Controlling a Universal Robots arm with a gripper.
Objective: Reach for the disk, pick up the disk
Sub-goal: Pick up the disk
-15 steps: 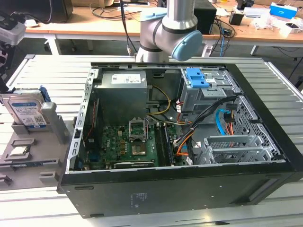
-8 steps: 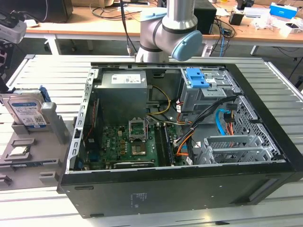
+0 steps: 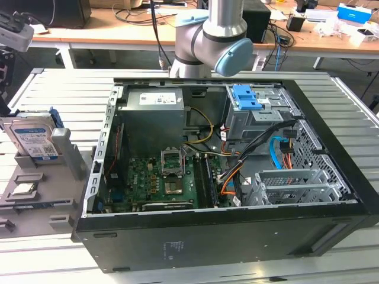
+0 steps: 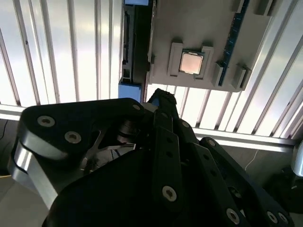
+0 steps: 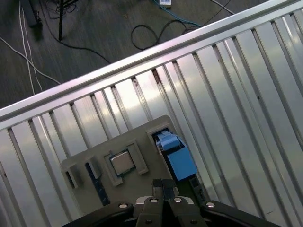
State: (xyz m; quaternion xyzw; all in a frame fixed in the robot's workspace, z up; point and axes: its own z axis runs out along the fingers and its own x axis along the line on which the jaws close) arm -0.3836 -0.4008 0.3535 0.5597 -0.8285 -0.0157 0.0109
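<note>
Evidently the gripper (image 5: 163, 184) is clenched tight and grasping nothing, hovering clear above the grey holder (image 5: 137, 135) where the disk (image 3: 29, 137) stands upright.

The disk (image 3: 32, 139) stands at the exterior view's left of the case (image 3: 225, 242).

One robot arm (image 3: 208, 29) is in play, with one gripper (image 5: 163, 185) on its wrist. One slatted metal table (image 3: 59, 83), and on it one open computer case (image 3: 225, 234), just the one. Next to that sits one grey holder (image 3: 71, 157), carrying one disk (image 3: 32, 137) and one processor chip (image 3: 23, 189). Inside the case, one bright-blue latch piece (image 3: 246, 97).
</note>
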